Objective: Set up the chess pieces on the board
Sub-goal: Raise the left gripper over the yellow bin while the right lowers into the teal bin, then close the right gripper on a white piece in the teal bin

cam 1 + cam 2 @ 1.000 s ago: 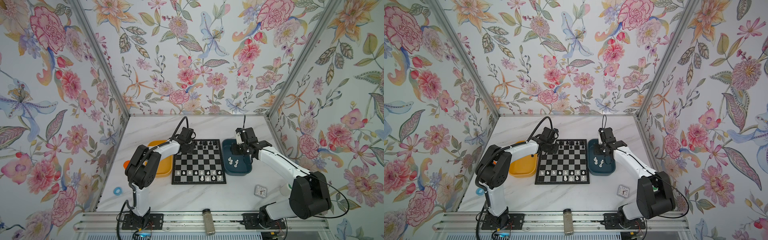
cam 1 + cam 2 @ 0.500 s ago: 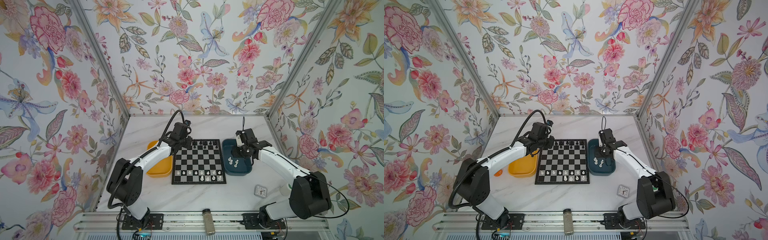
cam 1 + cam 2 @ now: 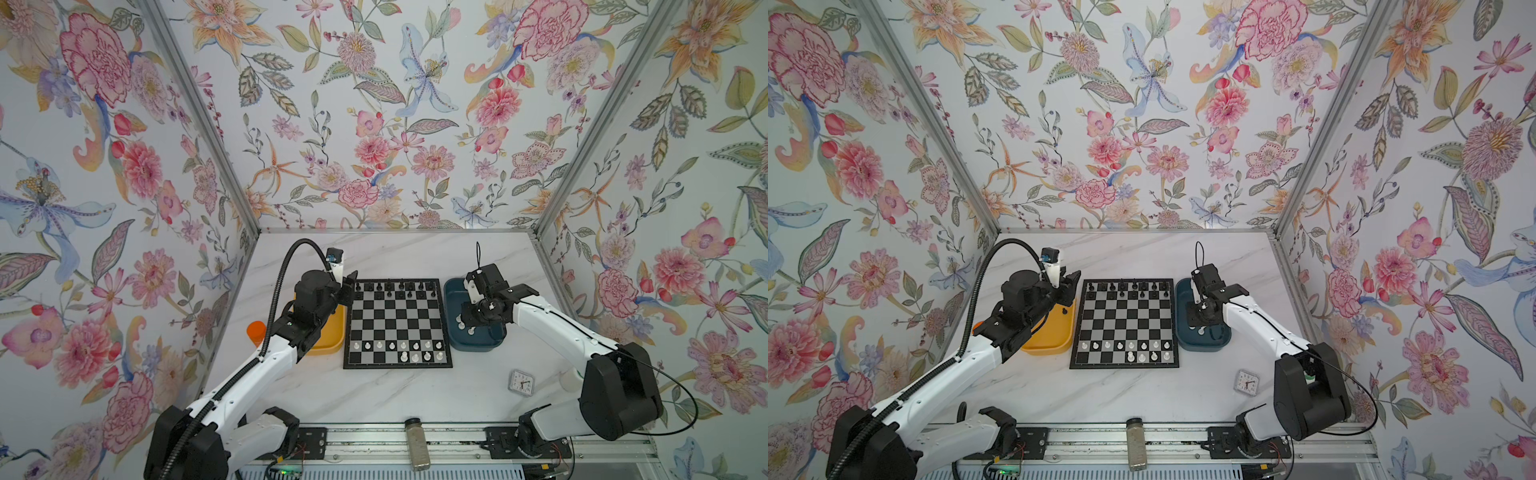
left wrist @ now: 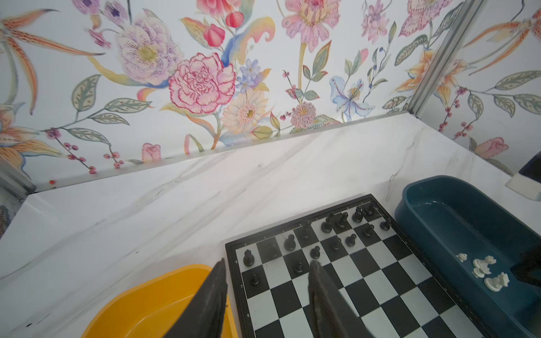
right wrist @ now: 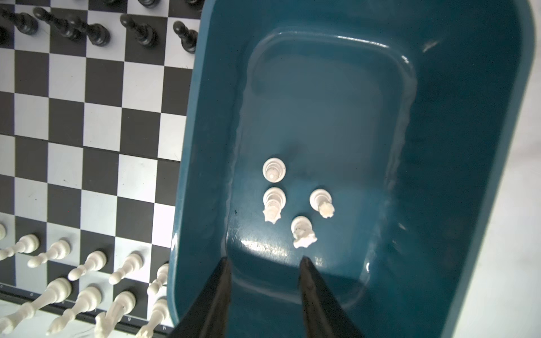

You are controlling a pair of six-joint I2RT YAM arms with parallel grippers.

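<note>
The right gripper (image 5: 265, 259) hung over the floor of the blue tray (image 5: 439, 146). Its jaws were parted somewhat wider than a chessman and held nothing, which read as lining up for a pick. Just ahead of its tips stood four white pieces (image 5: 303, 231), close together but apart. The nearest sat almost in line with one finger (image 5: 310, 281) rather than between the two, so a sideways shift seemed needed before closing. Off to the gripper's side, past the tray wall, lay the board (image 3: 397, 322) with its white ranks (image 5: 87, 263). The pawns were out and half the back rank was filled. The four vacant squares matched the four pieces in the tray, which is probably why that tray sat just beside that edge.

The left gripper (image 4: 267, 264) hovered above a corner of the board, jaws well apart and empty. Below and just beyond its tips stood the black ranks (image 4: 336, 225), nearly complete. Under its outer finger lay the yellow tray (image 4: 152, 298), just beside the board and apparently the black supply. Farther on was only bare counter (image 4: 205, 190).
</note>
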